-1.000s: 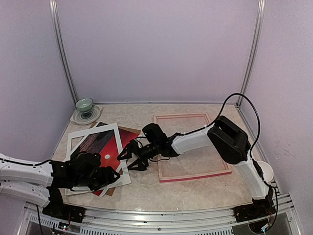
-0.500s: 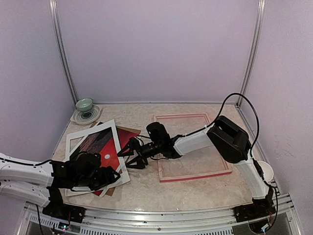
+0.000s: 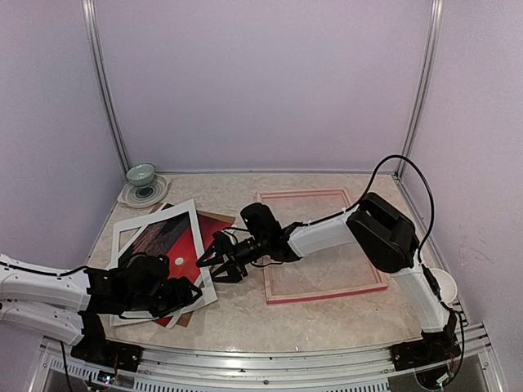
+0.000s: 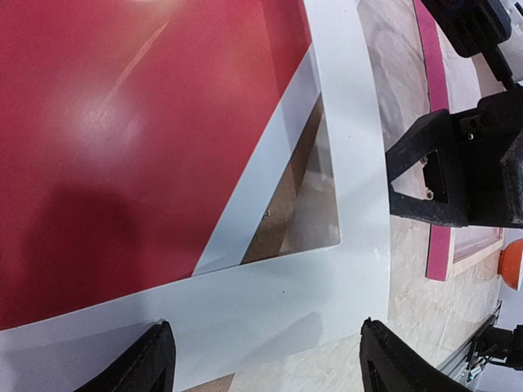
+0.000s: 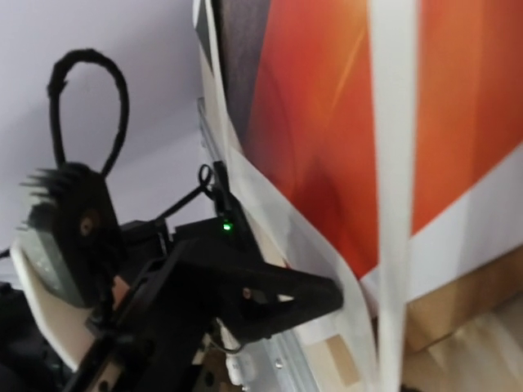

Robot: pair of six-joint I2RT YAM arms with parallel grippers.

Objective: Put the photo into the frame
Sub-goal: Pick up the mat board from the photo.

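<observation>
Left of your right fingers (image 4: 433, 211), the photo (image 3: 184, 245) lay under a white mat (image 4: 359, 163), the frame (image 3: 327, 292) right of them. Both pairs stood apart, your left fingers (image 4: 159, 363) over the mat's corner.

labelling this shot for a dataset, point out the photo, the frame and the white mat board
the photo (image 3: 184, 243): top external view, red sky showing through the mat window.
the frame (image 3: 327, 293): top external view, its near pink rail.
the white mat board (image 4: 270, 302): left wrist view, its near corner strip.

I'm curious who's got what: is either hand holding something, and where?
Can't tell: right hand meets a side strip of the white board; left hand open.
</observation>
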